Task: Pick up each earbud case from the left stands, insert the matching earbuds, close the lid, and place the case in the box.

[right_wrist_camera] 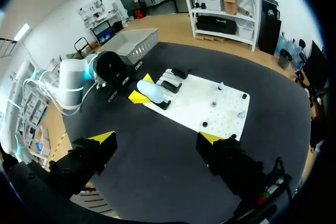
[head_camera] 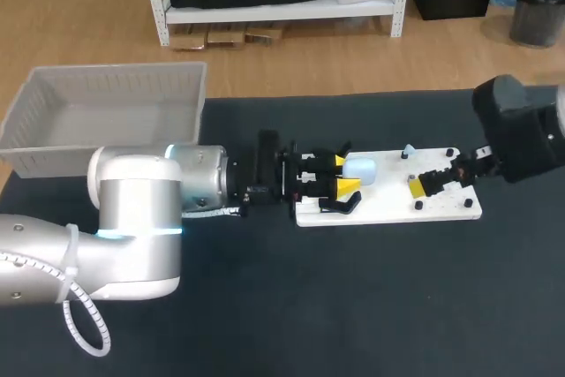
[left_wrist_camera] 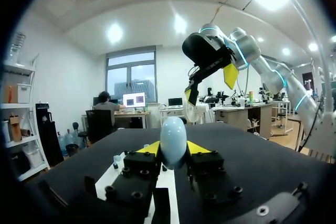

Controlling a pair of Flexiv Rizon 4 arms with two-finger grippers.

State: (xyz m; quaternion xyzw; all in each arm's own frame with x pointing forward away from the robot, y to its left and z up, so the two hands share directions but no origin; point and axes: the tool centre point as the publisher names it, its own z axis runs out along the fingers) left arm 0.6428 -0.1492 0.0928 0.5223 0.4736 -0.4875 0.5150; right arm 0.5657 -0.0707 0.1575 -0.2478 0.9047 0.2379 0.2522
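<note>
A pale blue, egg-shaped earbud case [head_camera: 362, 168] sits between the yellow fingertips of my left gripper [head_camera: 346, 174], which is shut on it over the left end of the white board [head_camera: 388, 205]. In the left wrist view the case [left_wrist_camera: 173, 141] stands upright between the two fingers, lid closed. In the right wrist view the case [right_wrist_camera: 150, 91] shows beside the black stands [right_wrist_camera: 172, 84]. My right gripper [right_wrist_camera: 157, 139] hangs open high over the board's right end [head_camera: 434, 180], with nothing between its fingers. Small pale blue earbuds [right_wrist_camera: 241, 114] lie on the board among black pegs.
A white plastic basket [head_camera: 106, 112] stands at the table's back left. The board [right_wrist_camera: 194, 108] carries black pegs and an unoccupied black stand [head_camera: 340, 205] near its front left corner. The dark mat [head_camera: 353, 306] spreads in front of the board.
</note>
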